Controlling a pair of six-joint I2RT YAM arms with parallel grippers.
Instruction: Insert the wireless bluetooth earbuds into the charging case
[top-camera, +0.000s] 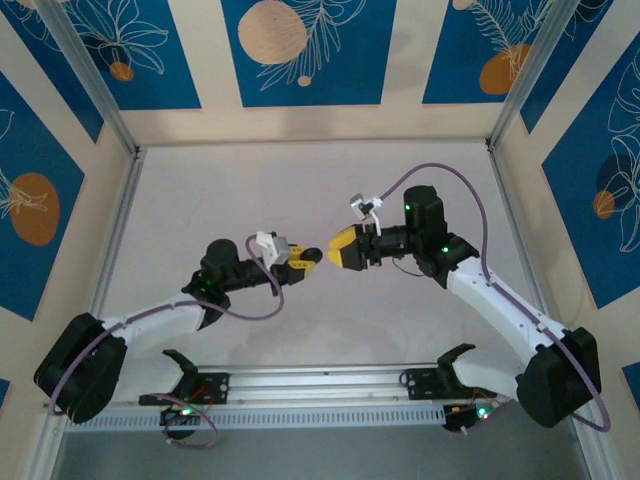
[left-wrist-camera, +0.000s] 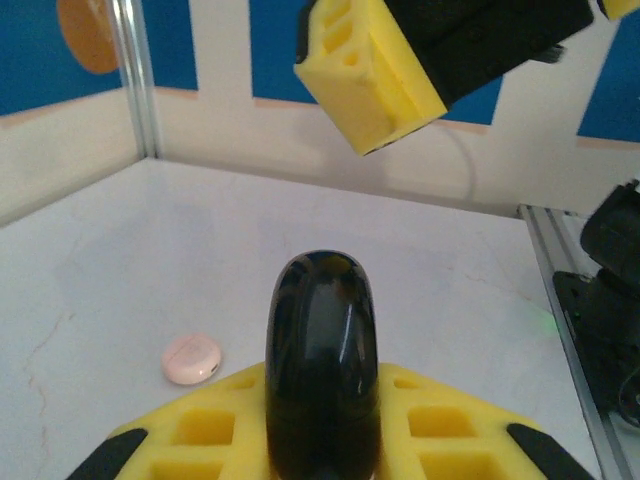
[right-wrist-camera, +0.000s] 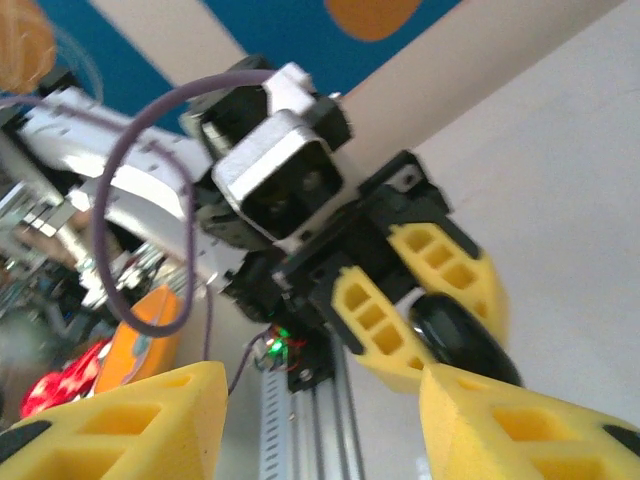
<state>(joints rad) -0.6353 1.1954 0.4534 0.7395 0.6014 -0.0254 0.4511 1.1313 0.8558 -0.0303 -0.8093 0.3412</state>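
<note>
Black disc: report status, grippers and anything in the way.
Left gripper shut on black disc. Right gripper open, facing it close. Pink disc on table, clear of both.

Right pincer (top-camera: 330, 251) close ahead of left pincer (top-camera: 306, 263) (black disc (left-wrist-camera: 322, 350) clamped there); pink disc (left-wrist-camera: 191, 358) on table (top-camera: 250, 190); far side open.

The table (top-camera: 300, 180) is a pale, whitish sheet with faint hairline marks on its surface in the left wrist view. A small round pink disc (left-wrist-camera: 191, 358) lies flat on it. A metal rail (top-camera: 320, 378) runs along its near edge.
</note>
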